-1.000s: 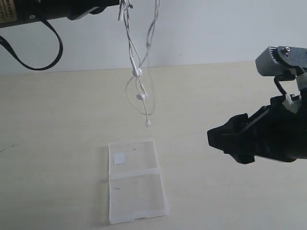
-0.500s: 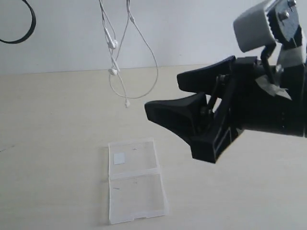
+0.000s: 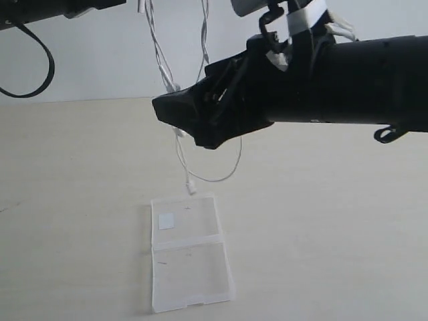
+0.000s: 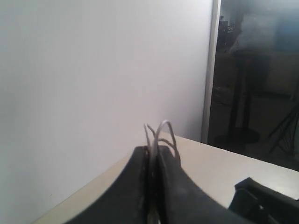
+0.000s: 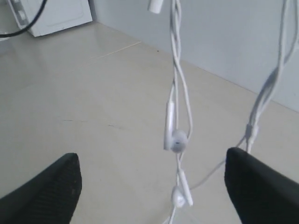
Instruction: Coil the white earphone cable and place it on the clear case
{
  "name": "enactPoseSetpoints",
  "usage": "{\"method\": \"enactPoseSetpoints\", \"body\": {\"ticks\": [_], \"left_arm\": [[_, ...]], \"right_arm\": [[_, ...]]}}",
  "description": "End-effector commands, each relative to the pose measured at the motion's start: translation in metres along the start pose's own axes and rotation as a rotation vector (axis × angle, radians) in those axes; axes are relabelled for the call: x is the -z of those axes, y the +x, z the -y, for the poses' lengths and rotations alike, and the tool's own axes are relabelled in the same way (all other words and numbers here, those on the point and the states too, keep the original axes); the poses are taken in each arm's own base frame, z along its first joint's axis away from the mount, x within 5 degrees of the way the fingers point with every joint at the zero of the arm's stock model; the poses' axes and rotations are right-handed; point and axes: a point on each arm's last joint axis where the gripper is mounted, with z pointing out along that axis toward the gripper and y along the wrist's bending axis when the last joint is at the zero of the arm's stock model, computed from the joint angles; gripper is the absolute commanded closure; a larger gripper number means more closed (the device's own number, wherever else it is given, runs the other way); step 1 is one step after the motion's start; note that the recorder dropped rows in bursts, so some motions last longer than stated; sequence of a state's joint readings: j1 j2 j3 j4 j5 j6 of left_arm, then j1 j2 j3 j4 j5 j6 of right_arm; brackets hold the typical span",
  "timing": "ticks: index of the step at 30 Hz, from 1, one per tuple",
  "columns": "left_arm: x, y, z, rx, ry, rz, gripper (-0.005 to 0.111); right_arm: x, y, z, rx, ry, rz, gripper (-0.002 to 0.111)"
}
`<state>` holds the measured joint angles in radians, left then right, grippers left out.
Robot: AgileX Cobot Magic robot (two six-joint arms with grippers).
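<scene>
The white earphone cable (image 3: pixel 162 63) hangs in long loops from the top of the exterior view. Its lowest loop (image 3: pixel 224 175) and plug (image 3: pixel 191 188) dangle just above the far edge of the clear case (image 3: pixel 192 267). The case lies opened flat on the table, with a white sticker (image 3: pixel 166 221) on its far half. My left gripper (image 4: pixel 153 156) is shut on the cable's upper loops (image 4: pixel 162 134), high above the table. My right gripper (image 3: pixel 179 124) reaches across at cable height and is open. Its fingers (image 5: pixel 46 191) stand on either side of the two hanging earbuds (image 5: pixel 176 140) without touching them.
The left arm (image 3: pixel 40 10) runs along the exterior view's top left, with a thick black cable loop (image 3: pixel 41 77) hanging from it. The right arm (image 3: pixel 348 80) spans the upper right. A white box (image 5: pixel 53 14) stands at the table's far corner. A pale wall backs the beige table (image 3: pixel 334 234).
My right gripper has swept in from the right, up and leftwards, to straddle the hanging cable. The cable swung left, then back right and lower, so the plug is now near the case.
</scene>
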<state>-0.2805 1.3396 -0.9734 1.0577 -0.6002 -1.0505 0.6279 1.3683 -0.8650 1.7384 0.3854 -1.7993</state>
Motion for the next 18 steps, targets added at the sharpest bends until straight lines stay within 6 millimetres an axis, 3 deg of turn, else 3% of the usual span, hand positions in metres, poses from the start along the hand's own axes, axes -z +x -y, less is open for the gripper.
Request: {"method": "enactPoseSetpoints", "body": {"ticks": [1,11,18], "left_arm": [[0.0014,-0.0025,0.0002,0.005,-0.001,0.017,0.107],[0.0009,-0.0017,-0.007,0.001,-0.075,0.017,0.107],[0.0006,-0.0043,-0.0026,0.0,-0.031,0.046,0.107]], "right_arm": [[-0.0129,-0.0033,0.0118,0.001,0.072,-0.018,0.024],[-0.0148,-0.0119,0.0093,0.005,0.034,0.011,0.021],[-0.0149,-0.011,0.0146,0.008,0.091,-0.002,0.021]]}}
